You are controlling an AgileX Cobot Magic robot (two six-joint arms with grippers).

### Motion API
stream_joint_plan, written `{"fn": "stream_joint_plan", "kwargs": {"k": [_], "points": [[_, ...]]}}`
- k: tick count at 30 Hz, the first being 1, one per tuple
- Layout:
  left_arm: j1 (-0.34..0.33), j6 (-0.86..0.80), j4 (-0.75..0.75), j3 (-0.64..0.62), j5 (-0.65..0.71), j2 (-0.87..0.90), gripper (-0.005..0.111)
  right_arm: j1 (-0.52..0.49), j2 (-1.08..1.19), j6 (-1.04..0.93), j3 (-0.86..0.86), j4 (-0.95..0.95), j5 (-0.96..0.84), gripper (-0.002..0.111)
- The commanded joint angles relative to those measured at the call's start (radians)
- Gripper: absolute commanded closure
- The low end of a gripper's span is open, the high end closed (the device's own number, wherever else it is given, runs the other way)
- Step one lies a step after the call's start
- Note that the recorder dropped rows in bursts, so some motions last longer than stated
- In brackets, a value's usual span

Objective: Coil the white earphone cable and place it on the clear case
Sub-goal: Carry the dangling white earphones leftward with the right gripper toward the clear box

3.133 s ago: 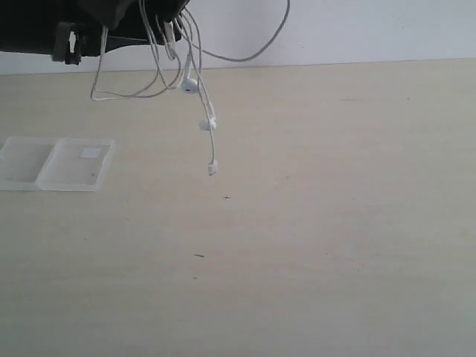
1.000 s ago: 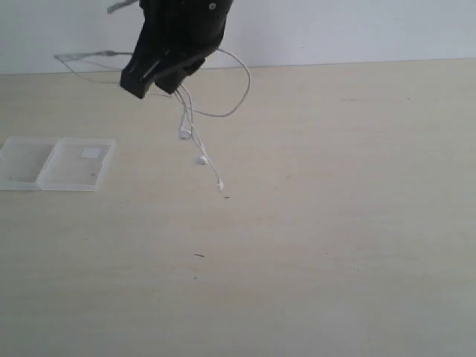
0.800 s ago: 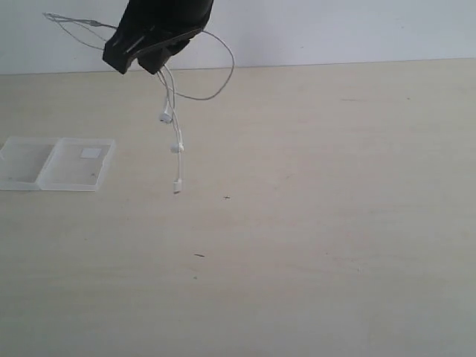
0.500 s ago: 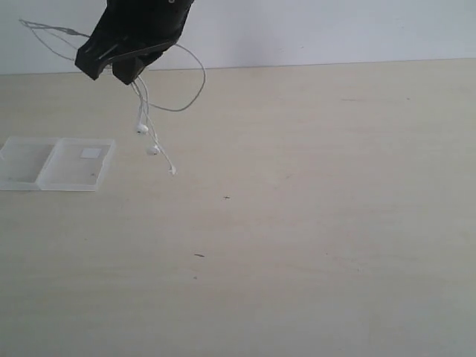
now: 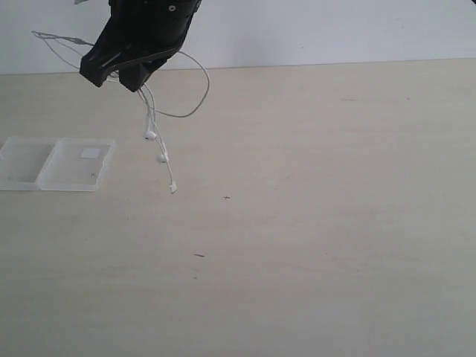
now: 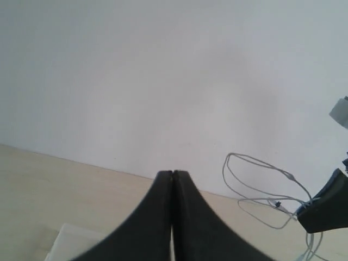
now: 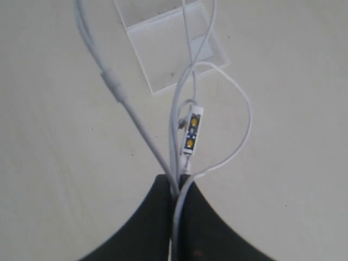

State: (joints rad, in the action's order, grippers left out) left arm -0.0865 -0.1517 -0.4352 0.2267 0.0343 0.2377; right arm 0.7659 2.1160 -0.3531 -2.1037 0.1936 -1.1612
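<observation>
Cable (image 5: 149, 134) is pinched between the closed fingers of the right gripper (image 5: 111, 76), which is tilted above the table (image 5: 312, 223) near the case (image 5: 56, 163) (earbuds dangling free). The left gripper (image 6: 172, 175) is raised, its fingers pressed together and empty.

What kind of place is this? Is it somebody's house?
Probably a robot practice lab, not a home: a plain pale table, a blank white wall, and the black right gripper, jaws shut on a white earphone cable near a clear case.

Count on inspection: one white earphone cable (image 7: 112, 85) with two earbuds (image 5: 150, 135); one clear case (image 5: 56, 163); one left gripper (image 6: 172, 176); one right gripper (image 7: 175, 184).
</observation>
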Motion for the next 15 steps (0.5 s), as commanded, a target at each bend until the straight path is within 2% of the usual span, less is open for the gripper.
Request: {"fn": "stream_joint_plan", "kwargs": {"k": [1, 5, 15], "points": [[0.023, 0.009, 0.006, -0.021, 0.005, 0.018, 0.107, 0.002, -0.004, 0.008, -0.007, -0.013, 0.022, 0.108], [0.051, 0.037, 0.003, -0.049, -0.002, 0.051, 0.107, 0.002, -0.004, 0.008, -0.007, -0.009, 0.037, 0.108], [0.051, 0.057, -0.014, -0.063, 0.013, 0.088, 0.107, 0.002, -0.004, 0.008, -0.007, -0.009, 0.037, 0.108]]}}
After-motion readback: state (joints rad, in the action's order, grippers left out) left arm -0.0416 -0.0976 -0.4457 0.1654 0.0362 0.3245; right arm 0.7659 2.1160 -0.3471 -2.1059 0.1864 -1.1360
